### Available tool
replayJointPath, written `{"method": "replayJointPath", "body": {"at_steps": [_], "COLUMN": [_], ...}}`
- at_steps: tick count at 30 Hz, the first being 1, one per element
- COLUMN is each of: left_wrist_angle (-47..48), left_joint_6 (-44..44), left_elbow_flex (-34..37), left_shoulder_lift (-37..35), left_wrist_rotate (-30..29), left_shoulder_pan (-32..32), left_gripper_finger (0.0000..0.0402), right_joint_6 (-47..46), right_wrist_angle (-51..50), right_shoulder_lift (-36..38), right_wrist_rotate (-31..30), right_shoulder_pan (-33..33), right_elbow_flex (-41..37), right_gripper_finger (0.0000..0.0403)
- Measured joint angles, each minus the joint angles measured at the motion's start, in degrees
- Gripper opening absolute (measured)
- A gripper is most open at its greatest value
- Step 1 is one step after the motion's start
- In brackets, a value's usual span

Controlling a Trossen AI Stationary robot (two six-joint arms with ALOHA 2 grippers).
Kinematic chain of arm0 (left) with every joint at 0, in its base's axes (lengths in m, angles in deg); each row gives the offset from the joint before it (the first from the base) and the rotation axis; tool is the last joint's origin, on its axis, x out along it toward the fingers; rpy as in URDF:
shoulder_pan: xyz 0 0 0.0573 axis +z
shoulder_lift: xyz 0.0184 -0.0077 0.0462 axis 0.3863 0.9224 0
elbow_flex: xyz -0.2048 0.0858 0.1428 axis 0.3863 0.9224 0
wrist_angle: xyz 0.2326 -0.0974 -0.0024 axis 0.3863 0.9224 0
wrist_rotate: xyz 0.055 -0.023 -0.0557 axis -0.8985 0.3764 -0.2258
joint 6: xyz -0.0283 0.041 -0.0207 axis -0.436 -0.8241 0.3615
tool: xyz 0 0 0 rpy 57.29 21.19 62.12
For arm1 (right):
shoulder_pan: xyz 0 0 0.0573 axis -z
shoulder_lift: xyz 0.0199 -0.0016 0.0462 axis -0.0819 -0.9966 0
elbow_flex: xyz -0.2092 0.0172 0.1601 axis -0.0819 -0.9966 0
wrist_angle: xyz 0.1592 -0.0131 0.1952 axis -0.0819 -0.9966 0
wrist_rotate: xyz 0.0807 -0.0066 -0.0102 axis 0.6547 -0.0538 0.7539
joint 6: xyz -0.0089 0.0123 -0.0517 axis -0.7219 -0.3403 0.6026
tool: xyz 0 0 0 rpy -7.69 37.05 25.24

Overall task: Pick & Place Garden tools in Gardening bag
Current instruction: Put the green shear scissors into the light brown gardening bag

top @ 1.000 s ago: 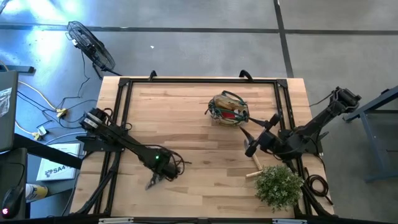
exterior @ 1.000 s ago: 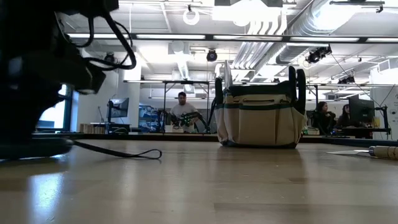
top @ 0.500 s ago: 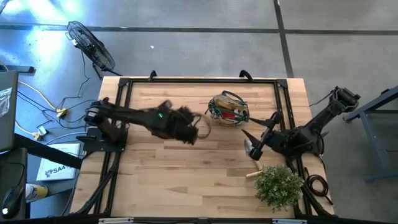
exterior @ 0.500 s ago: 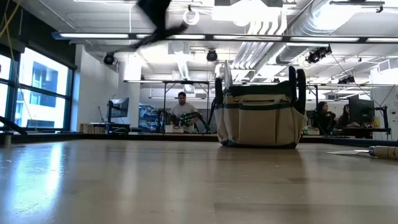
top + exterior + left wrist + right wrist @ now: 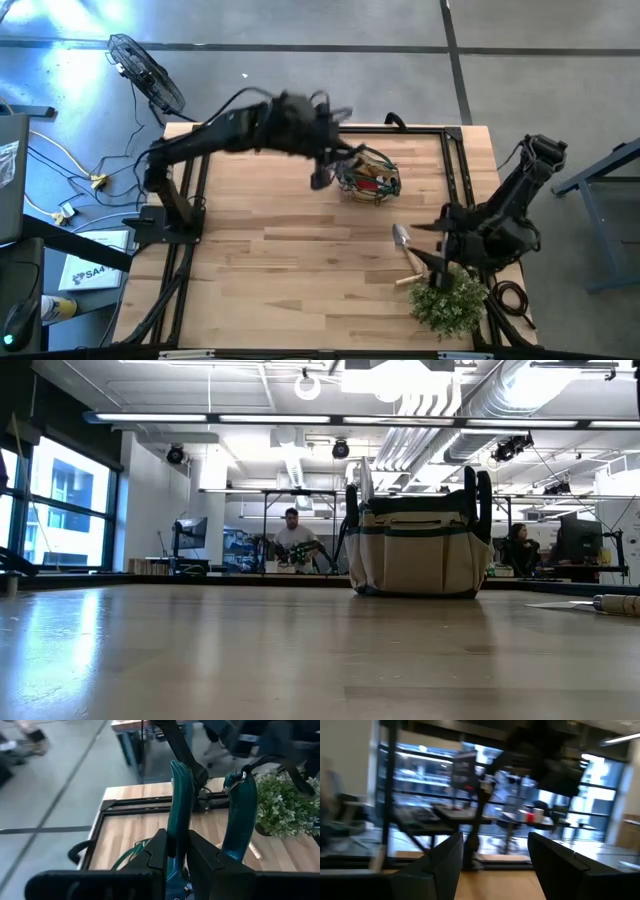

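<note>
My left gripper [image 5: 322, 168] hangs high above the table's far middle, just left of the gardening bag [image 5: 367, 176], and is shut on teal-handled pruning shears [image 5: 180, 795]. The olive-tan bag with dark green trim [image 5: 420, 545] stands upright on its base, with tools inside it. A trowel [image 5: 404, 252] with a pale wooden handle lies flat on the table at the near right. Beside it my right gripper [image 5: 432, 244] stands open; nothing is between its fingers [image 5: 445, 865]. My left gripper pinches one teal handle [image 5: 178, 837] of the shears between its two fingers, toward the pivot end. The second handle [image 5: 240, 815] stands free outside one finger [image 5: 202, 855]. Both handles stick out forward along the fingers. The shears are lifted clear of the table; their blades are hidden.
A bushy green plant [image 5: 446, 300] stands at the near right corner, close to the right arm. A black frame [image 5: 320, 130] runs round the table's edges. A fan [image 5: 145, 70] and cables lie on the floor at the left. People sit in the room behind [image 5: 293, 540].
My left gripper has risen steeply from the table's near left with the shears, swung toward the far edge and right up to the bag, and rolled its wrist. My right gripper has turned and drawn back toward the right edge, uncovering the trowel's blade.
</note>
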Motion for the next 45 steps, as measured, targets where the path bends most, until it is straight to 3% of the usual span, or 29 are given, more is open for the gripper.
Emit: {"method": "replayJointPath", "body": {"at_steps": [6, 9, 20, 31, 40, 45], "left_wrist_angle": [-4.48, -8.7, -19.34, -17.34, -17.76, -18.02], "left_joint_6": [-2.95, -4.63, -9.02, -12.53, -12.55, -12.79], "left_elbow_flex": [0.1, -0.01, 0.04, -0.01, 0.1, -0.03], "left_shoulder_lift": [7.89, 12.24, 21.72, 24.44, 25.44, 26.18], "left_wrist_rotate": [21.33, 27.98, 29.33, 29.29, 33.03, 33.71], "left_shoulder_pan": [7.78, 8.28, 8.36, 10.11, 13.64, 14.27], "left_gripper_finger": [0.0038, 0.0038, 0.0038, 0.0038, 0.0038, 0.0038], "right_joint_6": [-4.45, -6.49, -9.85, -9.9, -10.26, -10.21], "right_wrist_angle": [-0.03, -0.05, -0.5, -1.16, -3.94, -3.96], "right_shoulder_lift": [0.0, 0.0, -0.04, -0.04, -0.07, -0.07], "right_wrist_rotate": [5.3, 5.65, 4.65, 1.57, 1.53, -1.56], "right_shoulder_pan": [-4.12, -4.6, -4.6, -4.63, -4.63, -4.61], "right_elbow_flex": [0.0, 0.0, 0.0, 0.0, 0.01, 0.02], "right_gripper_finger": [0.0213, 0.0213, 0.0213, 0.0213, 0.0213, 0.0213]}}
